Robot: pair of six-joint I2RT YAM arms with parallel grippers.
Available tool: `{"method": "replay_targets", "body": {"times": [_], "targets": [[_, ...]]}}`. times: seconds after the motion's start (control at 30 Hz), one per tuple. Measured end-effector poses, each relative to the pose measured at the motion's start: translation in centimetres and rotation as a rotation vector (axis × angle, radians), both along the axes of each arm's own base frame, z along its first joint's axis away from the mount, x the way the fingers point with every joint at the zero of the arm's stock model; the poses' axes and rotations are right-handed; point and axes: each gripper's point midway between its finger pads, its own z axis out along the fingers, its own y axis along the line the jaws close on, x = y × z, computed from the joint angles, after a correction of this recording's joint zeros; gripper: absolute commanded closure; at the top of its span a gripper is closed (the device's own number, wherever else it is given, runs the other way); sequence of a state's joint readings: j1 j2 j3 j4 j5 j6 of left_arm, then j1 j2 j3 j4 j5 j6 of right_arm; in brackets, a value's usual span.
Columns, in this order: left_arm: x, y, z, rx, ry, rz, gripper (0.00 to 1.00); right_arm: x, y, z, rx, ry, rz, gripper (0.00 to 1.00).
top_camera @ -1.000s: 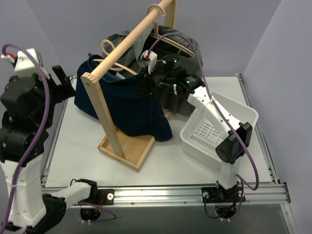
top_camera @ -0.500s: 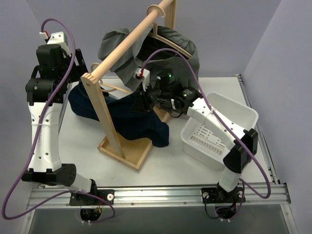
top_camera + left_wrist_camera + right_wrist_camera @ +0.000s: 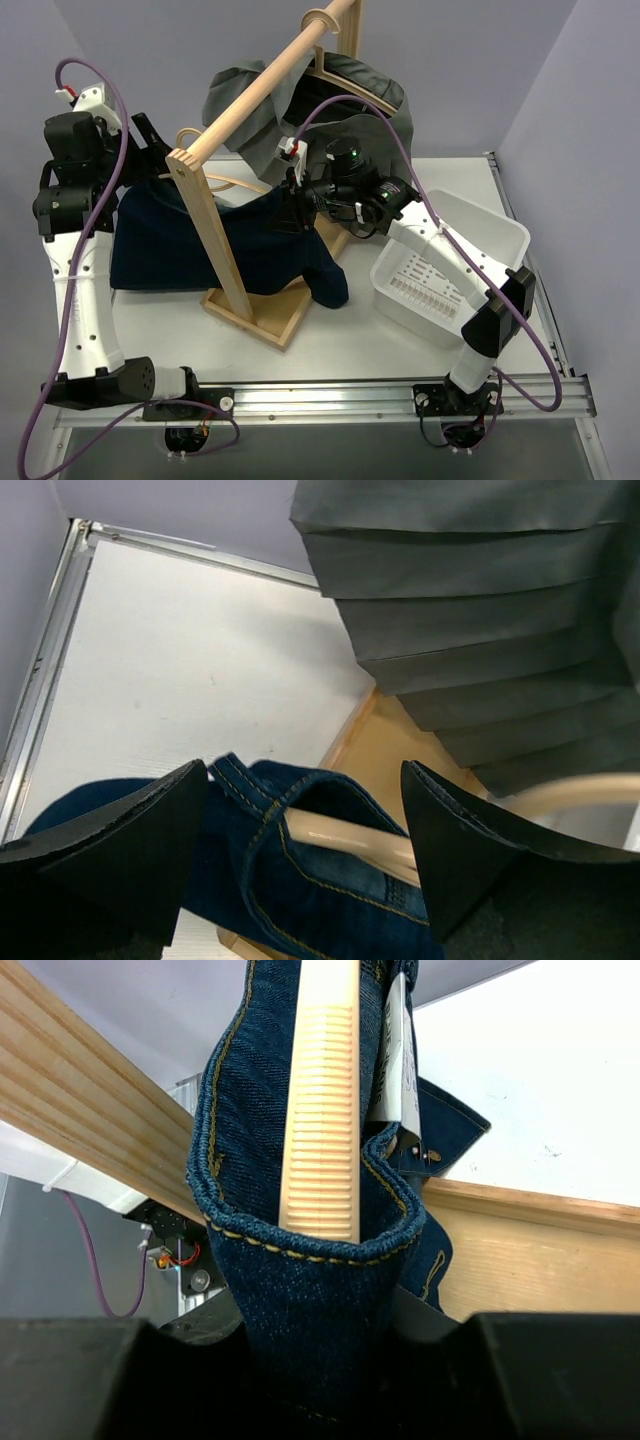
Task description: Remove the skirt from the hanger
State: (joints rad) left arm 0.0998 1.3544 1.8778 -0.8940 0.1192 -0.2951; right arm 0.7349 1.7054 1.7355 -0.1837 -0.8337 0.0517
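A dark blue denim skirt [image 3: 190, 250] hangs on a cream hanger [image 3: 228, 184] beside the front post of the wooden rack, its hem spread over the table. My right gripper [image 3: 297, 205] is shut on the right end of the skirt's waistband [image 3: 300, 1230], with the ribbed hanger arm [image 3: 320, 1110] rising out of the cloth between the jaws. Above the skirt's left end hangs my left gripper [image 3: 160, 160], open. In its wrist view the fingers [image 3: 110, 850] straddle the waistband [image 3: 250, 810] and hanger arm [image 3: 350, 838] without touching them.
A wooden rack [image 3: 215, 255] with a slanted rail [image 3: 262, 90] stands mid-table on a tray base [image 3: 262, 315]. A grey pleated skirt [image 3: 240, 105] hangs on a second hanger at the back. A white basket [image 3: 450, 270] sits at the right, under the right arm.
The left arm swung in over the skirt's left end, then shifted slightly left. The skirt has spread out leftward over the table. The right gripper kept its hold.
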Motion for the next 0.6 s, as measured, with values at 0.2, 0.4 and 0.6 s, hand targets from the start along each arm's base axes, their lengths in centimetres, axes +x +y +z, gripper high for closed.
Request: {"method": "replay_targets", "body": {"times": [0.2,0.4,0.6], "targets": [[-2.1,-1.6,2.4,-0.04,-0.079,-0.063,0.14,0.2,0.0,-0.1,-0.003,-0.002,-0.009,1.0],[-3.5,-2.7,3.9,-0.067,-0.127,-0.107,0.14,0.6,0.4,-0.6,-0.012,0.007,-0.01,1.0],[-3.0,-3.2,3.8,-0.098,-0.122,-0.131,0.15,0.7,1.5,-1.4,-0.027,0.023,0.004,1.0]]}}
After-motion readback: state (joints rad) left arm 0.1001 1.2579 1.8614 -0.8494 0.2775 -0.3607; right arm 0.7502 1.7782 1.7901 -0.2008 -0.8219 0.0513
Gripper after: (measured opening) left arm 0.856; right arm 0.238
